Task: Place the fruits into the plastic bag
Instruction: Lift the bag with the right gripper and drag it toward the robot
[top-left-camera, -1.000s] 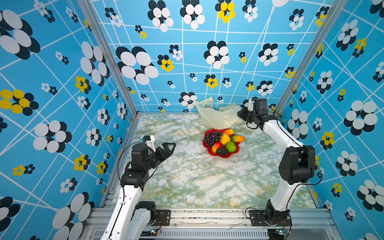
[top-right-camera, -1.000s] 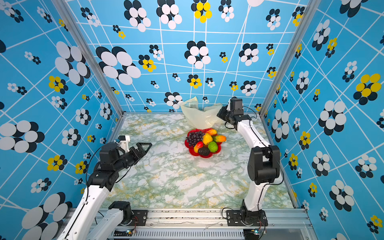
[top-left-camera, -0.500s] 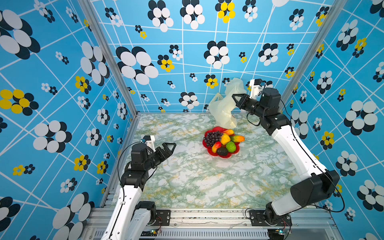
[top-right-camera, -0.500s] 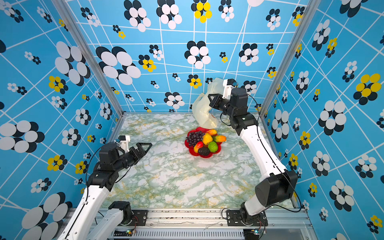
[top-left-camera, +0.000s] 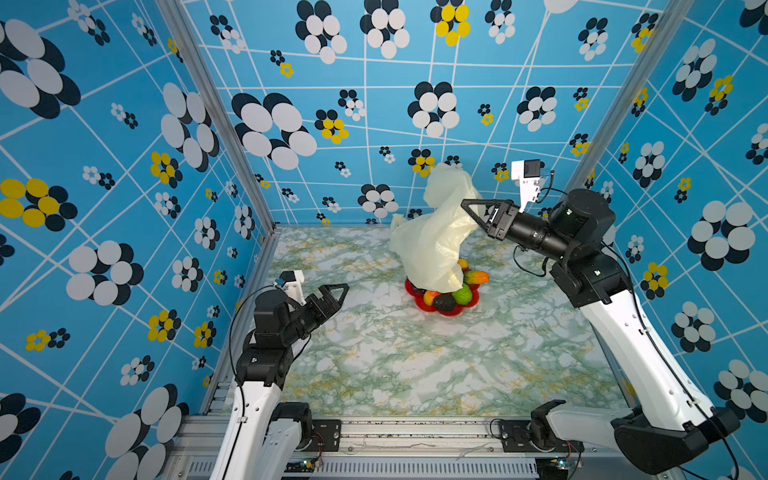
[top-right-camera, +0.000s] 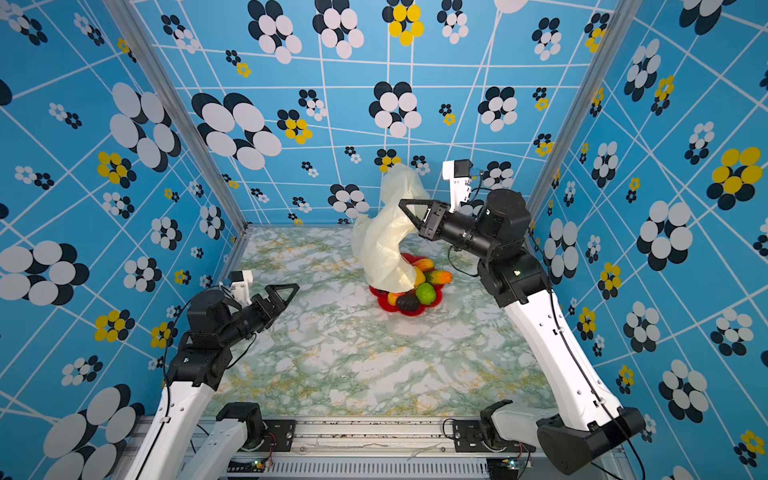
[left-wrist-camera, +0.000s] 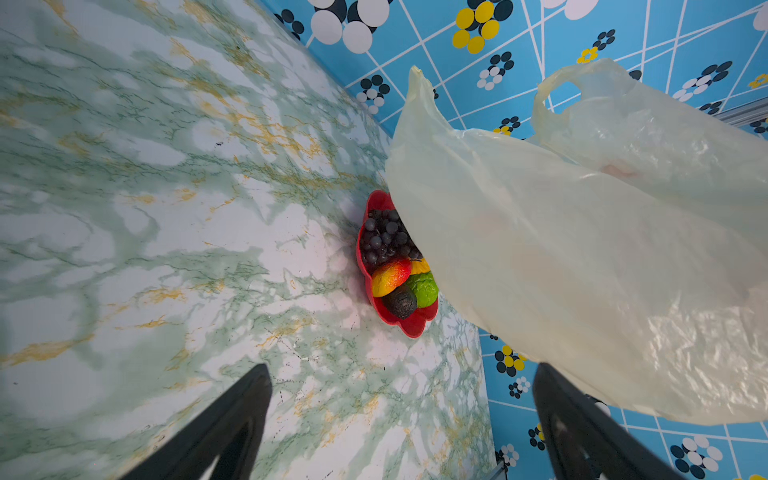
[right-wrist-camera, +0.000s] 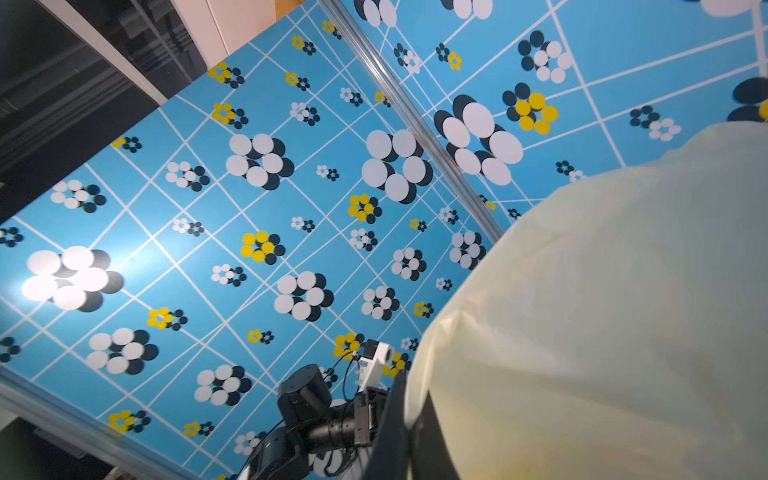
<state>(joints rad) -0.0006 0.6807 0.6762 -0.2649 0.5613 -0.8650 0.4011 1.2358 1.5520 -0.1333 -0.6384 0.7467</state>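
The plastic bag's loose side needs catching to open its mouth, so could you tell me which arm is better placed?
Probably left: the left gripper is open and empty, while the right gripper is shut on the plastic bag hanging over the fruits.

plastic bag (top-left-camera: 432, 245) hides grapes, far part of red plate (top-left-camera: 451, 311) in both top views; bag cut off by edge in right wrist view (right-wrist-camera: 602, 311).

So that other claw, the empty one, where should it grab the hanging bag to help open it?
Probably the free loop handle at the top of the plastic bag, coming from the left gripper's own side. The right gripper pinches the bag high up, so the bag droops over the red plate; the loop stands clear, an easy edge for open jaws.
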